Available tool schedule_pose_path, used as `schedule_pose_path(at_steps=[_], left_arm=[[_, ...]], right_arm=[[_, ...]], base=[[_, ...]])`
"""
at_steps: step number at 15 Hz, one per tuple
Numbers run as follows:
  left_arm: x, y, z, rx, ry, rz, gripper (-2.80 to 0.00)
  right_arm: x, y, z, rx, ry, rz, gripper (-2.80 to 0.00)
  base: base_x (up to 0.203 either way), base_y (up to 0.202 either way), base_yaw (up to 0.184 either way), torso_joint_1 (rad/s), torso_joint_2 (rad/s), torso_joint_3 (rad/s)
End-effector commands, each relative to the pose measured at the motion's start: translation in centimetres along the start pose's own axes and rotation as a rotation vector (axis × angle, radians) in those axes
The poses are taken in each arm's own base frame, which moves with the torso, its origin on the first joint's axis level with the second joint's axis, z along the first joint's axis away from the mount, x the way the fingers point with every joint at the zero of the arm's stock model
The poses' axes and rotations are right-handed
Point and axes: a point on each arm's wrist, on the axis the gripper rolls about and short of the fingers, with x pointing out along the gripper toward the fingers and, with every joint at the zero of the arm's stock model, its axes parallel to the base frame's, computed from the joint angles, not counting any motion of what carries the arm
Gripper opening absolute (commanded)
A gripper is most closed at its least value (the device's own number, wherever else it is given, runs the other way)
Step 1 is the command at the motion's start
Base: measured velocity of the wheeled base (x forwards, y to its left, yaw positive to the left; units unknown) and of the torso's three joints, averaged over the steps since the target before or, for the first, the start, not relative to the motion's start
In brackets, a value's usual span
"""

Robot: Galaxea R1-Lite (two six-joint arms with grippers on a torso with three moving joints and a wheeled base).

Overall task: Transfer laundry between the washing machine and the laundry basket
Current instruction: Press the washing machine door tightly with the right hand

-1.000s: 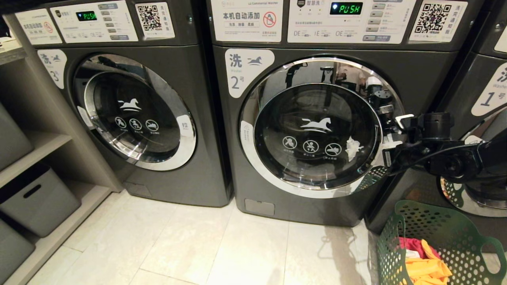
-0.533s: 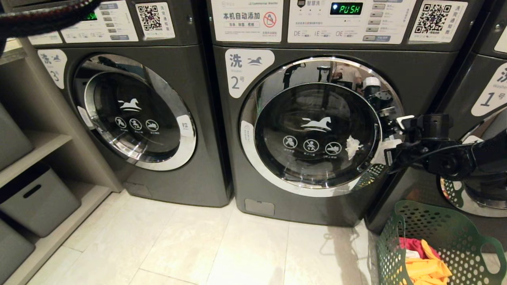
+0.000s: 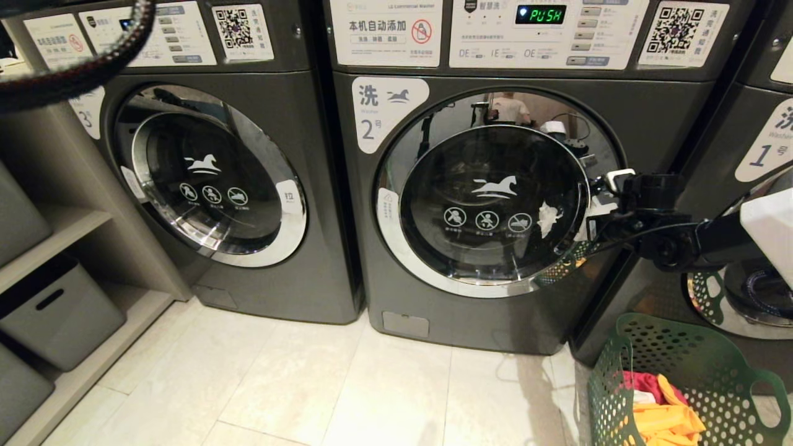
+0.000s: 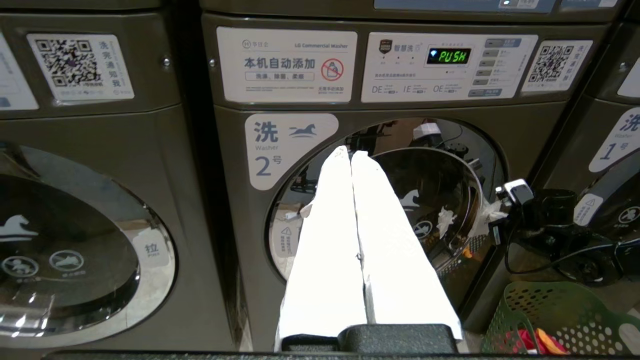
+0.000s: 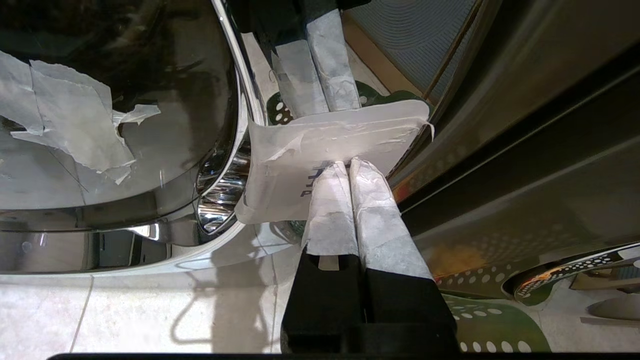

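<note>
Your right gripper (image 5: 346,165), fingers pressed together, is touching washer 2's (image 3: 495,204) chrome-rimmed door label; your left gripper (image 4: 351,152) is hanging closed, empty.

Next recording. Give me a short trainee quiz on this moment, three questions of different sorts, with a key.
1. True or false: the laundry basket on the floor holds red-pink and orange-yellow laundry.
2. Where is the right pincer?
A. At the right edge of the door of the washing machine numbered 2, by its white label
B. Down inside the basket
C. On the control buttons of number 3
3. Fill in: the green display above that door reads ____.

Key: 1 true; 2 A; 3 PUSH.
</note>
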Motion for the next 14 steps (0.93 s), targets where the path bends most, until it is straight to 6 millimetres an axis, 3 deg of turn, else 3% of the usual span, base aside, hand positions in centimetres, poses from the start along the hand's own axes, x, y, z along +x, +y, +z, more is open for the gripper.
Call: schedule_pose_path(at_steps=[1,7,14], left_arm=[[-0.6,0.4,0.2,-0.003,-0.005,0.017,-2.8],[-1.4,0.9,0.3,-0.003,-0.009,0.026,-2.8],[-3.8,2.2,-0.2,0.002,0.0,0.054,-2.8]], right_arm=[[0.7,0.2,-0.8,-0.003,0.007,0.001,-2.8],[1.5,0.3,-0.9,-0.001,0.0,-0.002,-2.8],[0.9,-0.1,-0.1,0.005,-0.016,-0.009,-2.8]], base=[[0.0,0.0,0.0,0.0,0.0,0.0],[0.0,0.0,0.0,0.0,0.0,0.0],[0.0,0.0,0.0,0.0,0.0,0.0]])
